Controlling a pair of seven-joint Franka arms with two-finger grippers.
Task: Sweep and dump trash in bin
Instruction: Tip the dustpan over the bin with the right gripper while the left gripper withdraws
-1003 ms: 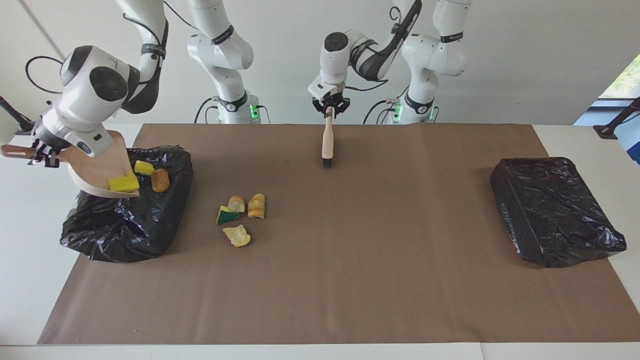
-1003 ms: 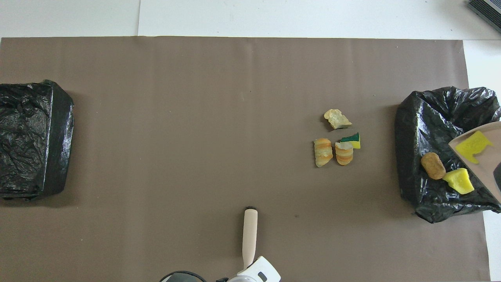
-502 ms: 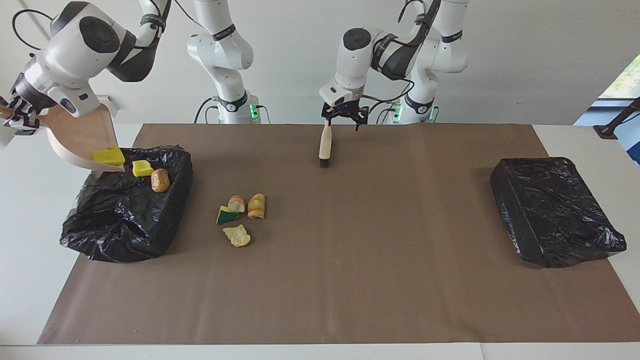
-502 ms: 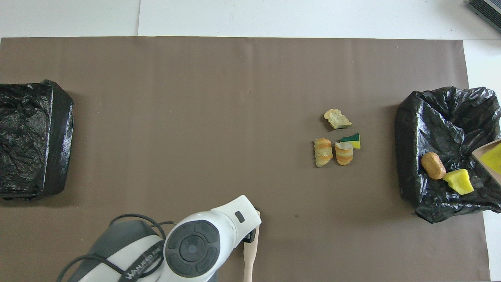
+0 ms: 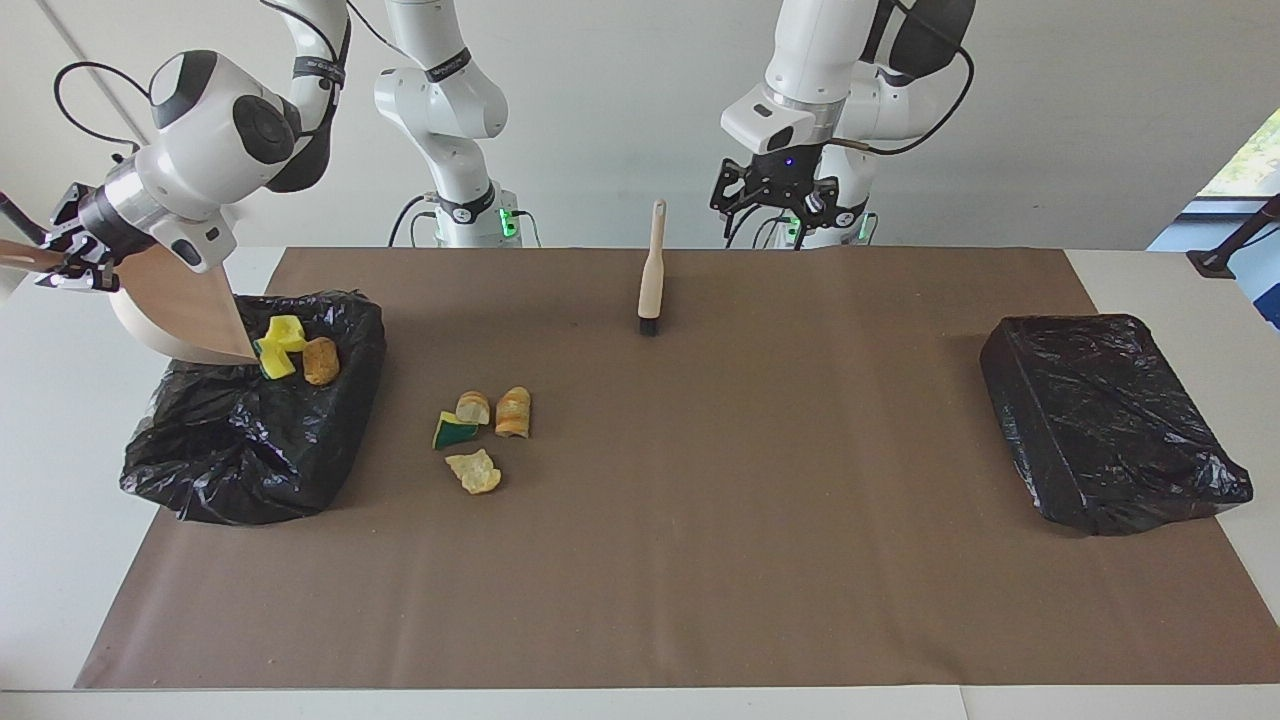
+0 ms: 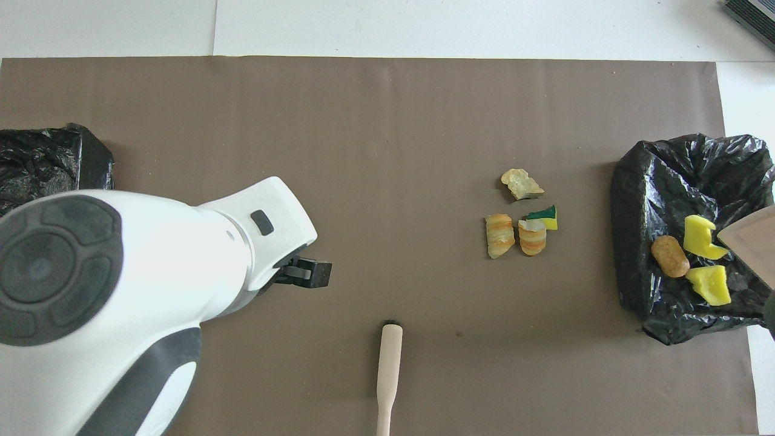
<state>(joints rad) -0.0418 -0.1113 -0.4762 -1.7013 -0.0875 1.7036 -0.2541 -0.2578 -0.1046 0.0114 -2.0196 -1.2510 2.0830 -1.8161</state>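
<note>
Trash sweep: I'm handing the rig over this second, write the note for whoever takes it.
Left gripper: open, empty, raised near its base. Brush stands on its bristles, unheld.
Right gripper: shut on the dustpan handle, pan tipped over the bin at the right arm's end.
Done: three scraps in that bin.
To do: four scraps on the mat beside the bin; sweep, dump.

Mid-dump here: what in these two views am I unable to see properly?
- Overhead: the left arm covers most of the bin at its end of the table.
- Overhead: the dustpan is cut off by the frame edge, and the right tool is out of frame.
- Overhead: the brush handle's end is cut off by the bottom edge.
- Facing: the dustpan's handle runs off the frame edge.
</note>
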